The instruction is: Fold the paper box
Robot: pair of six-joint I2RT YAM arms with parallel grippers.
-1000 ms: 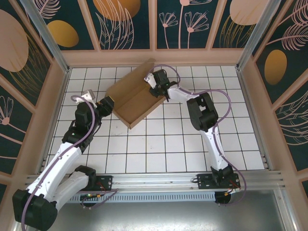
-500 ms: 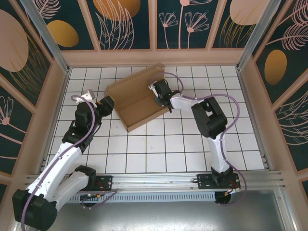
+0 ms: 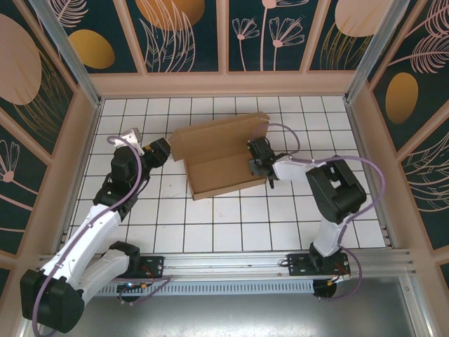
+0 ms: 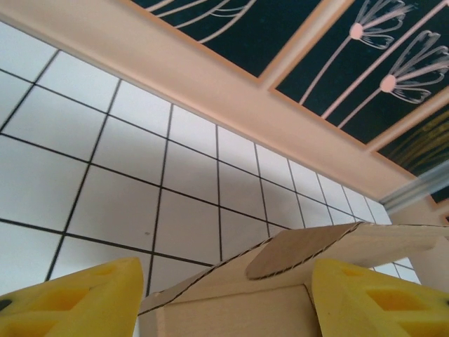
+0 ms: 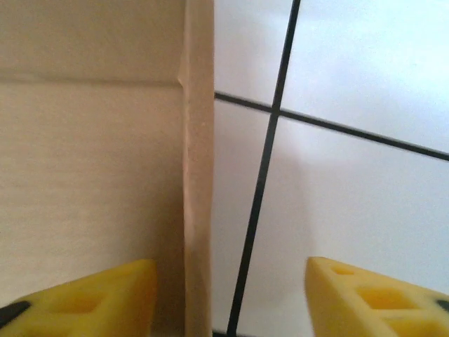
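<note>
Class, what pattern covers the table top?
The table top is white with a thin black square grid, clearest in the top external view.

The paper box is plain brown cardboard, and looks paler tan close between the yellow tips of the left gripper. The right gripper is yellow-tipped too. Under both, the table is white tiles with black lines. Beyond them, the walls are dark teal with peach flowers and orange ovals.
</note>
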